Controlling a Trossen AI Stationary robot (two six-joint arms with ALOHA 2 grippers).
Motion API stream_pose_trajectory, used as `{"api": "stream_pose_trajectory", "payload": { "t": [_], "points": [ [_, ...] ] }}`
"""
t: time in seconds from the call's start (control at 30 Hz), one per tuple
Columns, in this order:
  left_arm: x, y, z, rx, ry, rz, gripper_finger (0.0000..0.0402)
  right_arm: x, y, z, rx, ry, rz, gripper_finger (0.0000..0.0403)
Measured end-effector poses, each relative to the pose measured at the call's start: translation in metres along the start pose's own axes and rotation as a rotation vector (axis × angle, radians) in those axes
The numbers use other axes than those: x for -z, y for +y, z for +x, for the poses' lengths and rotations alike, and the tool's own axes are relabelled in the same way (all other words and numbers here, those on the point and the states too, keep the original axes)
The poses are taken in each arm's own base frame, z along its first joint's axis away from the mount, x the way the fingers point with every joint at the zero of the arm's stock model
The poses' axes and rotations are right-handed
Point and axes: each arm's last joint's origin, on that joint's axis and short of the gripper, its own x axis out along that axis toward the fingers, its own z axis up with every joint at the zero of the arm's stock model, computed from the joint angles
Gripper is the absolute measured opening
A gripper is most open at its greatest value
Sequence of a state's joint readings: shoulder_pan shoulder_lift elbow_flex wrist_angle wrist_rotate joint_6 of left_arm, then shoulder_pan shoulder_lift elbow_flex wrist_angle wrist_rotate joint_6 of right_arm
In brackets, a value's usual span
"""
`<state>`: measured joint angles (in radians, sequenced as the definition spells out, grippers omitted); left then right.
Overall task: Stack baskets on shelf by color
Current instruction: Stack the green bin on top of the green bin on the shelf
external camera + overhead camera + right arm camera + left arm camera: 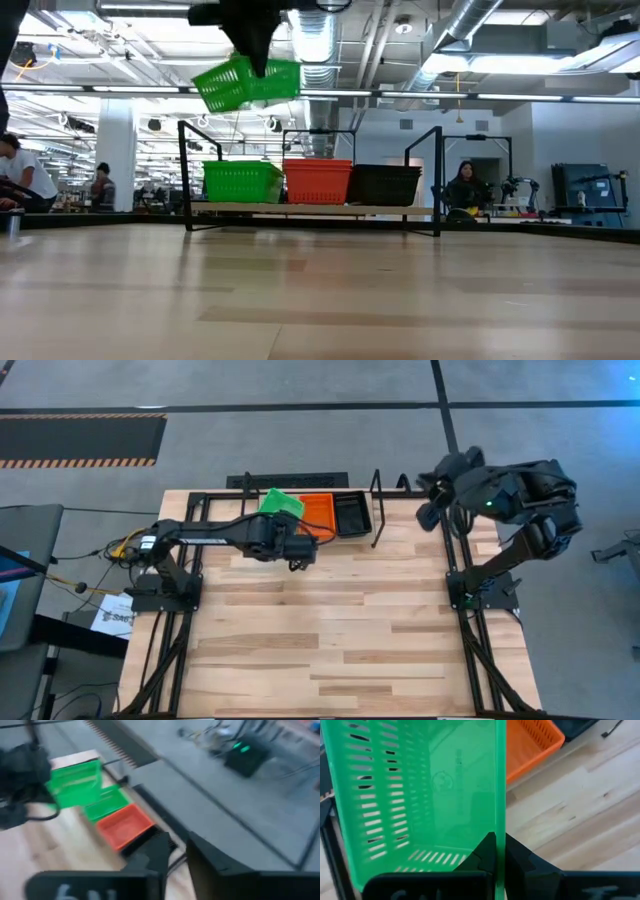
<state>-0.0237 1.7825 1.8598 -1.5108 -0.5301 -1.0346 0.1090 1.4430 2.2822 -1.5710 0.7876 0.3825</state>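
Observation:
A green basket point(245, 82) hangs tilted in the air above the shelf point(437, 180), with my left gripper point(499, 855) shut on it; the high view shows the same basket point(282, 503) at the table's far edge. On the shelf below stand a green basket point(240, 182), an orange one point(318, 180) and a black one point(385, 184), side by side on their bottoms. My right gripper point(176, 851) is raised off the table's far right corner point(435, 490), open by a narrow gap, with nothing between its fingers. My left gripper pinches one side wall of the green basket point(500, 827) at its rim, one finger inside the basket and one outside. The fingers come from above, slanting down toward the far edge. The basket hangs below them, tilted and lifted clear of the shelf.
The shelf's looped end bracket point(380, 505) stands upright to the right of the black basket point(352, 515). The wooden tabletop point(330, 640) stretches bare toward the near edge. The black tube frame point(465, 630) runs along both sides. People sit in the room beyond point(465, 185).

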Motion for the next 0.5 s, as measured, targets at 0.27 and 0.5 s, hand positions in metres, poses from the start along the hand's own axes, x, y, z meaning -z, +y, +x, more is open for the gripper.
{"api": "stream_pose_trajectory", "payload": {
  "t": [0.27, 0.5],
  "points": [
    [-0.029, 0.015, 0.022, -0.027, 0.010, 0.005, 0.0000, 0.001, -0.022, -0.015, 0.154, -0.092, -0.012, 0.0013],
    [-0.052, 0.031, 0.037, -0.027, 0.011, -0.069, 0.0000, 0.004, -0.048, -0.025, 0.303, -0.133, -0.006, 0.0004]
  ]
}}
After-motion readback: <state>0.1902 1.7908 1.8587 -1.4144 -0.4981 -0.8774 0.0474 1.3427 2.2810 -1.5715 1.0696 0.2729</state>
